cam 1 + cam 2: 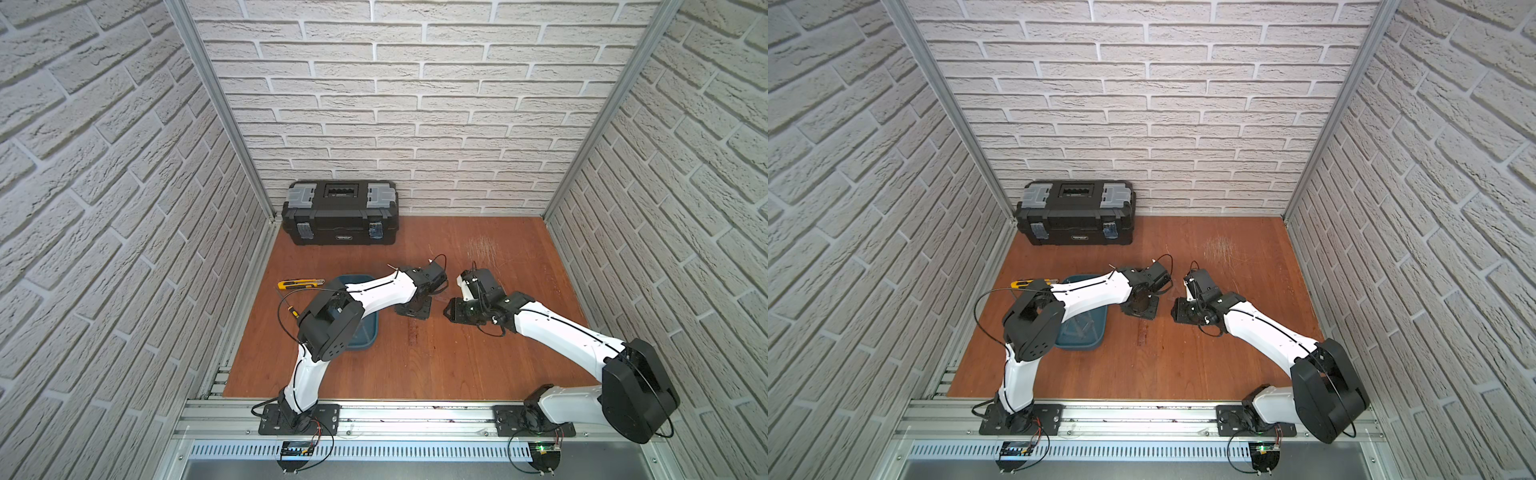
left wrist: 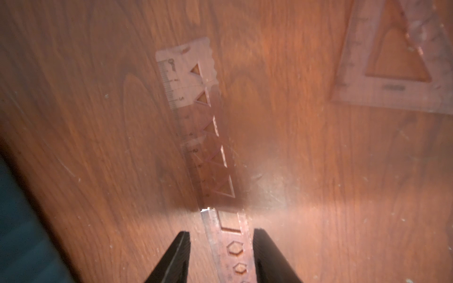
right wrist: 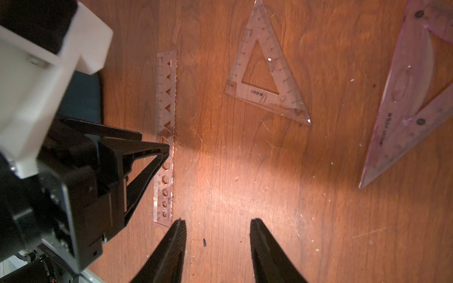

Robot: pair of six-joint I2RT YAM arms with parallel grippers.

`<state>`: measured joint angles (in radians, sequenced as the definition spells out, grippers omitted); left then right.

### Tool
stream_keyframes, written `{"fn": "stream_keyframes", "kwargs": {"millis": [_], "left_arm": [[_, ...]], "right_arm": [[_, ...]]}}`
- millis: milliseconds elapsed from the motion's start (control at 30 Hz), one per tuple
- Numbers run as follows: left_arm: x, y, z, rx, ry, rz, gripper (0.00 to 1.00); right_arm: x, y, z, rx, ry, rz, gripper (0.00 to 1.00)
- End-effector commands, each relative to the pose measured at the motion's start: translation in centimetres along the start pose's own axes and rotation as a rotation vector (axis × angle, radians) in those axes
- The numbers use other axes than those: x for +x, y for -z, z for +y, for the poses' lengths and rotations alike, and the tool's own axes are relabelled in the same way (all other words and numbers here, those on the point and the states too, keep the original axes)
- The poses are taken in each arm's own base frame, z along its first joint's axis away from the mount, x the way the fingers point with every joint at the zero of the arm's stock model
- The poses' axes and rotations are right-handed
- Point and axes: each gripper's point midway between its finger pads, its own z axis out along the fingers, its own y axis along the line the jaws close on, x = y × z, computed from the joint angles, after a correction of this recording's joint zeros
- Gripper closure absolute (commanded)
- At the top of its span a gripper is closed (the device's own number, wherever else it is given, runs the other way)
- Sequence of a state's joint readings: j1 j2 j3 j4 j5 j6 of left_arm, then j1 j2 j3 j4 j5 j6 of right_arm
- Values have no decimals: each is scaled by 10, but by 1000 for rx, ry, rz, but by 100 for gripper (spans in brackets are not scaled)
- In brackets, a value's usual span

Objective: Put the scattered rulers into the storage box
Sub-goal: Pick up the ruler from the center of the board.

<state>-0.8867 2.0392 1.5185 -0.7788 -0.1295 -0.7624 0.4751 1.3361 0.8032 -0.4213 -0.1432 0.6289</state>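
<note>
Left fingers astride both straight ruler edges

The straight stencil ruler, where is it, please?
In both wrist views the straight stencil ruler lies flat on the table between the open left tool's fingers, beside the small set square.
</note>
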Motion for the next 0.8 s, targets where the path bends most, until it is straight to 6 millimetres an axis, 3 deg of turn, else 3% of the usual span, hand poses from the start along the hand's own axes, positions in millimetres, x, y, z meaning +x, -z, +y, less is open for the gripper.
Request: {"fn": "stream_keyframes", "kwargs": {"millis": [0,767], "left_arm": [[8,-13,2,-14,0,26,53],[18,-31,2,-12,5,72,54]], "right_arm": [[-3,3,4,-27,-8,-24,53],[-6,3,5,-30,-10,-29,53]]}}
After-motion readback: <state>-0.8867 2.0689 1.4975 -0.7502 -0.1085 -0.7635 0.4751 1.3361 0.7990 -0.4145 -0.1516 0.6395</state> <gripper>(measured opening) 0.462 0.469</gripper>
